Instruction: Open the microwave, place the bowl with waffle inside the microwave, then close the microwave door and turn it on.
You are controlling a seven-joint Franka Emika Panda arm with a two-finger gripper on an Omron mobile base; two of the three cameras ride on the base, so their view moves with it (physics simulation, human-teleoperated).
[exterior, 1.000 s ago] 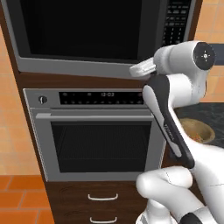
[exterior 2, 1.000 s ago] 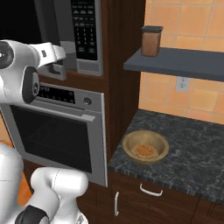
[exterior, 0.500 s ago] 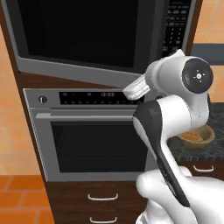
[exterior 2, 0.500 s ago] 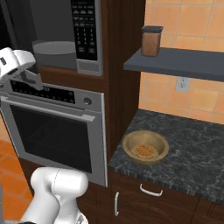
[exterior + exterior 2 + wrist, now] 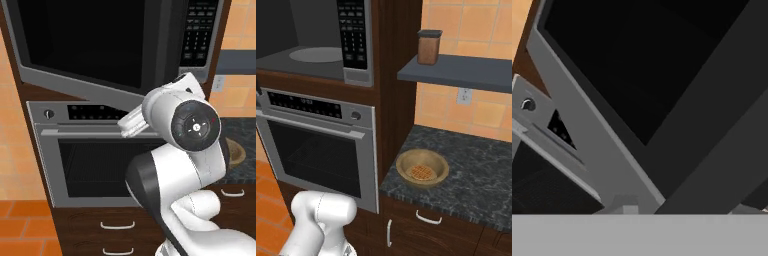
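The microwave door [image 5: 95,45] stands swung out towards me, its black glass [image 5: 637,65] and grey frame close in the hand view. The long dark handle bar [image 5: 722,135] runs down between the fingertips of my gripper [image 5: 684,207], which looks shut on it; only the fingertips' ends show. The microwave [image 5: 353,32] is open, with its round turntable [image 5: 316,54] in view and its keypad [image 5: 200,30] to the right. The bowl with waffle [image 5: 422,167] sits upright on the dark counter to the right, well away from the gripper; my arm partly hides the bowl [image 5: 236,152] in the left base view.
A steel oven [image 5: 316,150] with a horizontal handle sits under the microwave. The speckled dark counter [image 5: 481,165] runs right of the cabinet column. A shelf [image 5: 466,72] above it carries a brown jar [image 5: 428,47]. Drawers [image 5: 117,225] lie below the oven.
The microwave door has swung open with the hand on its handle. The arm pulled back and left, out of the right base view, and now the cavity and turntable show.
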